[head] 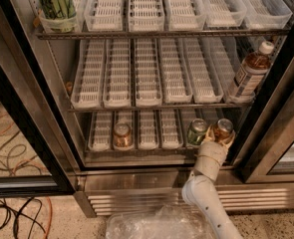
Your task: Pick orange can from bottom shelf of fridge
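Observation:
The fridge [62, 98] stands open, with racks of white trays. On the bottom shelf [149, 146] an orange can [223, 128] with a silver top stands at the far right, just right of a green can [197, 130]. A second orange-copper can [121, 134] stands in a lane at the left. My gripper [219, 141] is at the end of the white arm [202, 188], which comes up from the lower right. The gripper sits at the front lower part of the right orange can and hides its base.
A brown bottle [250, 71] with a white cap stands at the right of the middle shelf. A tub of green items [57, 6] is at the top left. The black door frame [266, 103] is close on the right. Crumpled clear plastic [159, 224] and cables [9, 213] lie on the floor.

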